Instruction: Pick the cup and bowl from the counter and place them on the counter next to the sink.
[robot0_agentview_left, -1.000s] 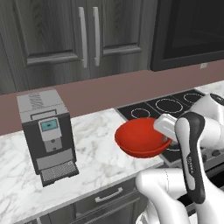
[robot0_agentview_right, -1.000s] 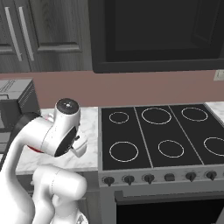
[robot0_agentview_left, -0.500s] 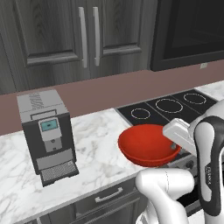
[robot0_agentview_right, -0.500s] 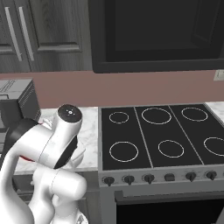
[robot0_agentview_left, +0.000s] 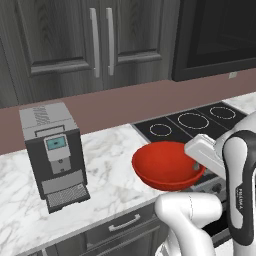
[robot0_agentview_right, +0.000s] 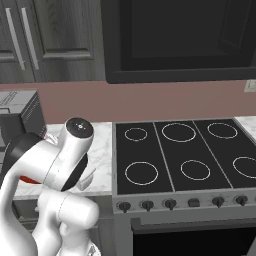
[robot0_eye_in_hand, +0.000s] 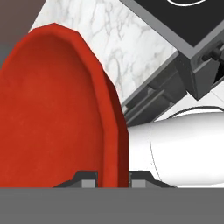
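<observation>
The marble counter (robot0_agentview_left: 107, 150) runs left of the stovetop (robot0_agentview_right: 185, 152), a coffee machine (robot0_agentview_left: 52, 152) at its far left; above its near edge I carry the red bowl (robot0_agentview_left: 167, 165). My gripper (robot0_eye_in_hand: 113, 180) pinches the bowl's rim.

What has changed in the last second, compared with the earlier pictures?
The arm carried the red bowl toward the base and a little to the right in the left base view; it now hangs over the counter front edge. The end effector stays shut on the bowl's rim. The coffee machine and stovetop have not moved.
</observation>
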